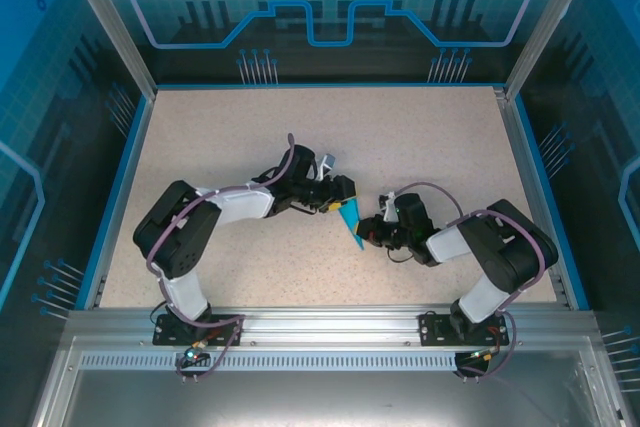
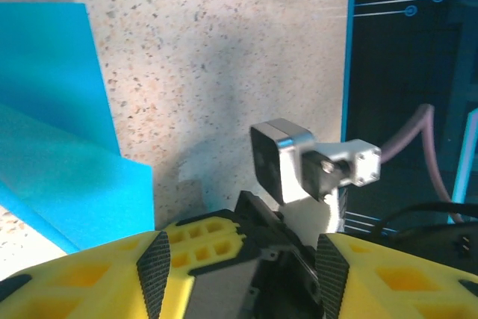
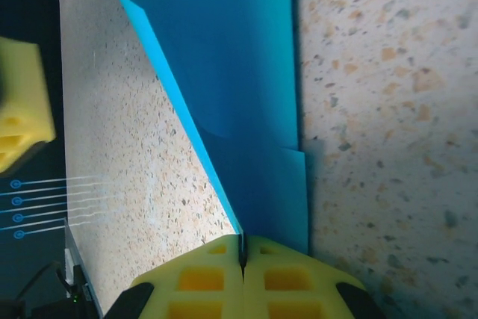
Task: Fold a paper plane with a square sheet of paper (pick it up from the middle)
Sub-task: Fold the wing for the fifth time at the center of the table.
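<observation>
Right wrist view: right gripper (image 3: 241, 259) pinches the paper's (image 3: 239, 72) folded edge, mid-table (image 1: 450, 147). Left gripper (image 2: 243, 270) gapes empty just beside it. The paper runs off-frame there, and in the left wrist view the right arm's camera (image 2: 287, 158) sits dead ahead.

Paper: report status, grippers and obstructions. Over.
Left gripper open, folded paper beside it, not between its fingers. Right gripper shut on the paper's edge. No obstruction seen on the table.
</observation>
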Motion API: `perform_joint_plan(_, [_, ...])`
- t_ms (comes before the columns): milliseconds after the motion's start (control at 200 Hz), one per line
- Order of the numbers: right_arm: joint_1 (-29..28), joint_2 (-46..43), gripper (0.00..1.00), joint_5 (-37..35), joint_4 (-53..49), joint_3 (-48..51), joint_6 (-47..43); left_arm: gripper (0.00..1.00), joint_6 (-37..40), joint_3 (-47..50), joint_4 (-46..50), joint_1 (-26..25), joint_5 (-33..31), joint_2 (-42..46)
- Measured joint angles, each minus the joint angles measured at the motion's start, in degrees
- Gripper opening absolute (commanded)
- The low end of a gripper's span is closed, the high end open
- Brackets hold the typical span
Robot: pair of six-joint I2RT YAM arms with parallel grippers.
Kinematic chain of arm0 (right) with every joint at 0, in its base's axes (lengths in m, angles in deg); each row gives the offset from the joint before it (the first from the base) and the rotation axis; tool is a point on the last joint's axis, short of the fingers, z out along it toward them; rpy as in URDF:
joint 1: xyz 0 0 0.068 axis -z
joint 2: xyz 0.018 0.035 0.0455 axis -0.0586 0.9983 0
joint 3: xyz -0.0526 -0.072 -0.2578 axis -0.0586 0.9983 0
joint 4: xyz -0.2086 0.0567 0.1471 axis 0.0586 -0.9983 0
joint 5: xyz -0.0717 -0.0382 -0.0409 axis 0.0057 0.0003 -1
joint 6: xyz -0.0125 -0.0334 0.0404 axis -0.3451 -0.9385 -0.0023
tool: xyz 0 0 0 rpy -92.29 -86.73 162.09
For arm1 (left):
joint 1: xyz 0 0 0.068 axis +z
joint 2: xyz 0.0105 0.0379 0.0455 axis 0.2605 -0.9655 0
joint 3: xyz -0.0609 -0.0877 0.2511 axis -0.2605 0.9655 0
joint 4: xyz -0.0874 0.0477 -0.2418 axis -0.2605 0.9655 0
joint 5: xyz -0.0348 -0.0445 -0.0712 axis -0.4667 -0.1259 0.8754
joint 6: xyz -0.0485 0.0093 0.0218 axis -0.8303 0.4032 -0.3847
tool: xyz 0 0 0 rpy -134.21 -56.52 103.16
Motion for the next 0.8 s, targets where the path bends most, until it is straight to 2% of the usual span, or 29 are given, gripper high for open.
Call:
perform_joint_plan(325, [2.3,2.7,0.00,4.7,3.2,0.0,4.1,0.55,-0.2,1.1,-3.5,-0.2,0.8,-2.9])
perform_joint_plan(800, [2.6,3.0,0.01,5.3,3.1,-0.1,4.9,0.54,-0.2,-1.8,-4.7,-1.1,2.2,-10.3])
